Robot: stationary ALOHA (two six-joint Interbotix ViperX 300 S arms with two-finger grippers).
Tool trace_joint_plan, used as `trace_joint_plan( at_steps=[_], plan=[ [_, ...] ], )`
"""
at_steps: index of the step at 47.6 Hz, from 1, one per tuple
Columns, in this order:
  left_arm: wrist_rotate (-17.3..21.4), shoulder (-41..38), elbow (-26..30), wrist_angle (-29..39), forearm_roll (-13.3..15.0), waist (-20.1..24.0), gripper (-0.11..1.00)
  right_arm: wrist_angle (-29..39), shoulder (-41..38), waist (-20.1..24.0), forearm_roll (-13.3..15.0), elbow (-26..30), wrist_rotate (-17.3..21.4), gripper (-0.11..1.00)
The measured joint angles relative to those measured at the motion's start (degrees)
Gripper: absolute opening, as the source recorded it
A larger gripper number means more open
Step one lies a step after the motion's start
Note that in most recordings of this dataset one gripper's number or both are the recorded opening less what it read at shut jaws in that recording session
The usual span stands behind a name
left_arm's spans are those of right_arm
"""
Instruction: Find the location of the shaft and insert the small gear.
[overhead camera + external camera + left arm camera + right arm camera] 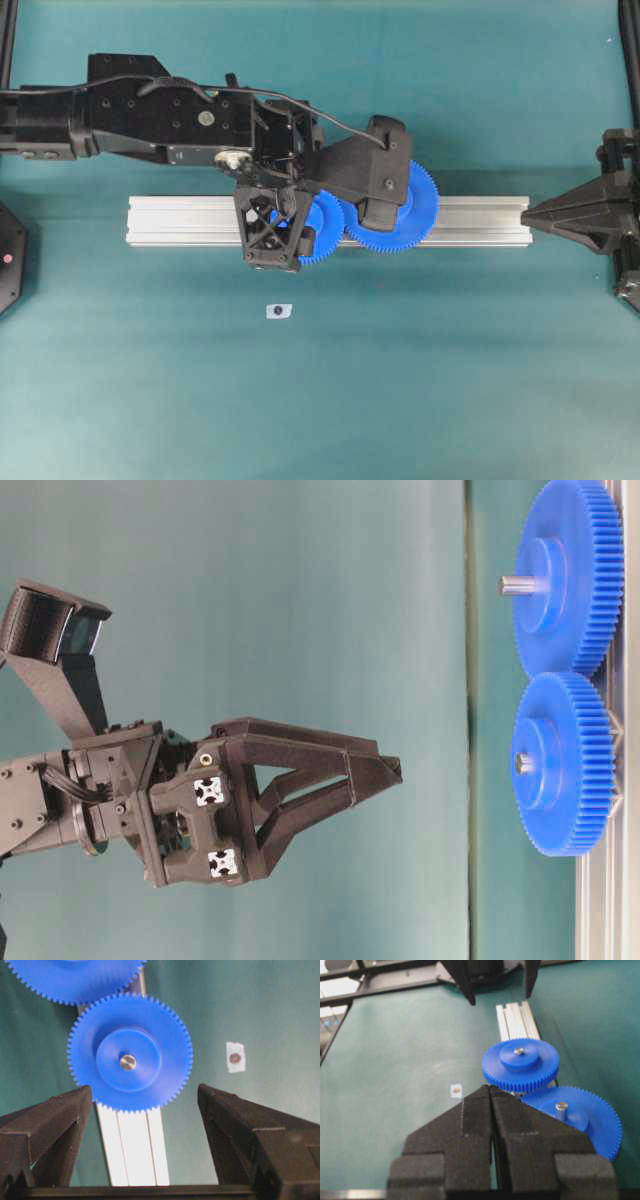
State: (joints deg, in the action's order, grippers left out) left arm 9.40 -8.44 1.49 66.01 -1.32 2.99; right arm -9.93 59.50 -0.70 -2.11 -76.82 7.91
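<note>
Small gear (pixel 130 1055) in the upper middle of the left wrist view, flat on the silver rail (pixel 132 1147). Shaft (pixel 128 1062) poking up through its middle hole as a shiny dot, so probably pushed on all the way. Teeth touching the teeth of the big gear (pixel 75 977) at the top left, likely so both can turn together.

Left gripper (pixel 144 1091) low in that view, jaws wide apart, one finger on each side, holding nothing. Probably done with the job.

Right gripper (pixel 490 1089) low in the right wrist view, jaws pressed together, empty, well apart from the gears, likely parked out of the way.

Small white tag (pixel 235 1057) alone on the green table (pixel 280 1020), right of the gear.

No boxes or bowls to see.
</note>
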Motion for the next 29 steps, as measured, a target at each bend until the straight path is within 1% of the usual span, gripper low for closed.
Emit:
trace_joint_plan(
  at_steps=[29],
  plan=[
    [0.0, 0.0, 0.09, 0.0, 0.0, 0.0, 0.81, 0.09, 0.88, 0.0, 0.0, 0.0, 0.0, -0.02]
  ],
)
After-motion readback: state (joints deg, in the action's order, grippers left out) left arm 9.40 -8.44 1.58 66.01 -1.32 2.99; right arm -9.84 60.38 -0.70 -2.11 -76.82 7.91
